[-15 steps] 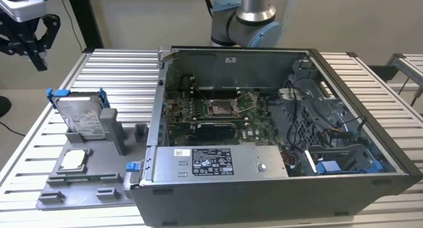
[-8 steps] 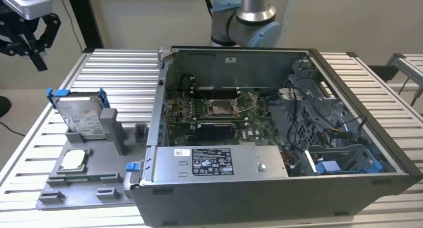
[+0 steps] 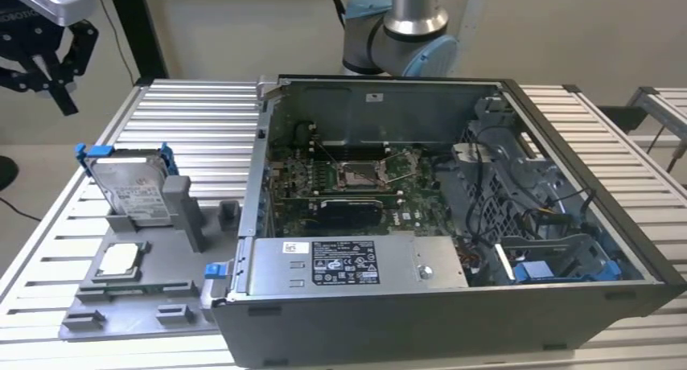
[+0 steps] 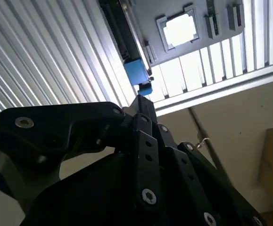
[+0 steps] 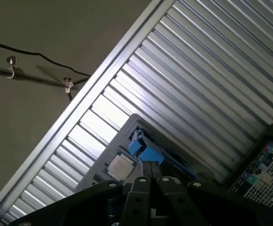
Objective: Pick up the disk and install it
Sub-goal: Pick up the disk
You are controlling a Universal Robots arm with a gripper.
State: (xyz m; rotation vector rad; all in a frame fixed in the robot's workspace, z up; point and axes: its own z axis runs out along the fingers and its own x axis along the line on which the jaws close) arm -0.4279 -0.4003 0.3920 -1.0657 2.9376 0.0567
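1. In the exterior view, the gripper (image 3: 43,87) is cut off by the picture's top and left edges.
2. The lower part of the disk (image 3: 131,189) is hidden inside the grey holder (image 3: 185,213).
3. In the first wrist view, the gripper's black body covers most of the disk.

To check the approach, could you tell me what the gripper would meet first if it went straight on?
Probably the disk, at its blue frame: in both wrist views the gripper aims right at it, with open air between. Depth is unclear.
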